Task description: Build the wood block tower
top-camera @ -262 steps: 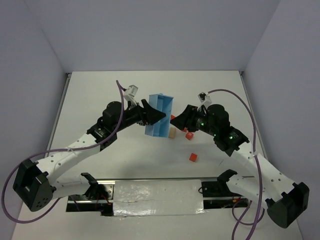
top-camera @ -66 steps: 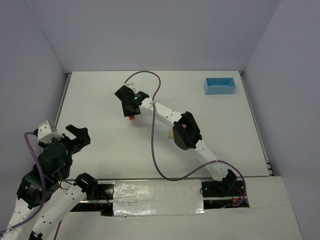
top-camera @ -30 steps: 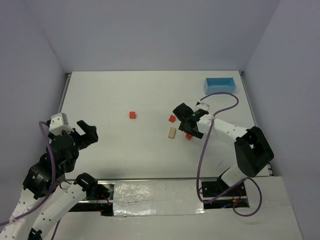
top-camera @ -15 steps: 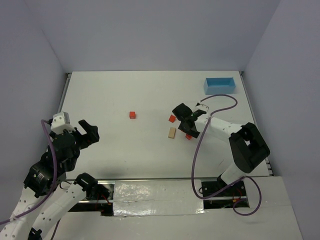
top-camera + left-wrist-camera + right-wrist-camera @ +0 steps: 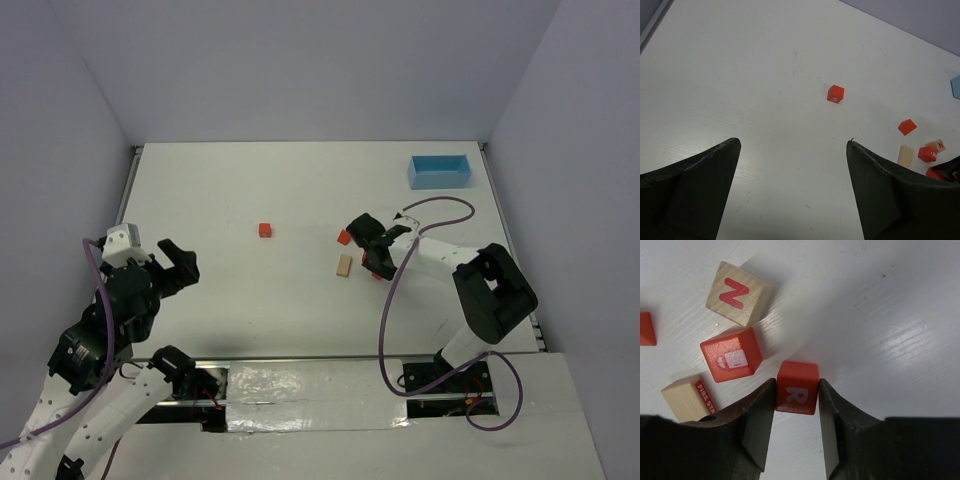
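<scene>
**Desk:** Right wrist view, what did it catch?
**Photographer:** The right gripper (image 5: 797, 388) clamped a red R block (image 5: 797, 396), a finger pressed against each side, the letter's head toward 3 o'clock.
**Desk:** And the tower?
**Photographer:** The wood blocks (image 5: 344, 238) lay loose in one layer, right of the table's (image 5: 220, 180) centre. A tan plank (image 5: 344, 265) ran 12 to 6, and a lone red cube (image 5: 264, 230) sat at their 10 o'clock.
**Desk:** The tray?
**Photographer:** The blue tray (image 5: 440, 182) lay 9 to 3 in the far-right corner, only its own floor showing. The left gripper (image 5: 165, 262) hung wide open at about 9 o'clock, with bare table ahead.

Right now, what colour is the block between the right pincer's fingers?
Red-orange block, white R; right wrist view.
</scene>
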`<action>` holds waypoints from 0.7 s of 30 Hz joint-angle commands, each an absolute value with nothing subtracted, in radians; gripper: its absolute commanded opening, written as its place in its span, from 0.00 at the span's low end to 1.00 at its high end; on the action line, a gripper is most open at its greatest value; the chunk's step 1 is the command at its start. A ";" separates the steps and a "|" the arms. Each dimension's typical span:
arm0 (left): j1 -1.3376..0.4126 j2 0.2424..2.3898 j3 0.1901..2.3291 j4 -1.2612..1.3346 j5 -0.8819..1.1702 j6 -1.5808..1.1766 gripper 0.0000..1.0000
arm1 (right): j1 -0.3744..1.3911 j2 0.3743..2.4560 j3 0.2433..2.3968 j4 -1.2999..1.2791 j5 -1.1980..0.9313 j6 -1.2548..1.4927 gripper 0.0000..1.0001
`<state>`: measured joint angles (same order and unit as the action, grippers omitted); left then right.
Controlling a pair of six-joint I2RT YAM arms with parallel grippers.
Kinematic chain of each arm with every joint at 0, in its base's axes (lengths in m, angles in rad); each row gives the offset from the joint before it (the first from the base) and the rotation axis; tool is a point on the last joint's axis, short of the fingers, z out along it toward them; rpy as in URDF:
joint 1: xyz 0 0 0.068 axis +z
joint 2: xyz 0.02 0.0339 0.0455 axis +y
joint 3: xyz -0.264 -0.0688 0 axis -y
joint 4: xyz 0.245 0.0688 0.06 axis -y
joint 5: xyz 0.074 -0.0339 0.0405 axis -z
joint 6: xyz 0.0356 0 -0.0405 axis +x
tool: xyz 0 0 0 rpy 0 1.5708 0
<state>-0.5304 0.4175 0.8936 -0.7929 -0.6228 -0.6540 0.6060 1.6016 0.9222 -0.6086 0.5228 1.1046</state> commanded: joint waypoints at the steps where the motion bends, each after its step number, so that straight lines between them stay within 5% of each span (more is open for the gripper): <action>1: -0.526 0.431 0.890 -0.752 -0.620 -0.627 1.00 | 0.600 1.594 0.913 -0.586 0.552 1.127 0.42; 8: -0.526 0.436 0.888 -0.752 -0.621 -0.629 1.00 | 0.635 1.513 0.928 -0.642 0.581 1.117 0.21; 15: -0.528 0.437 0.893 -0.759 -0.634 -0.637 1.00 | 0.834 1.512 1.145 -0.649 0.603 0.954 0.21; 21: -0.528 0.443 0.891 -0.767 -0.647 -0.644 1.00 | 0.884 1.820 1.472 -0.564 0.522 0.743 0.21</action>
<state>-0.5304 0.4309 0.8936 -0.7921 -0.6247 -0.6548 0.8742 1.6897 1.3315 -0.6220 0.5392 0.8837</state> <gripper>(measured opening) 0.995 0.419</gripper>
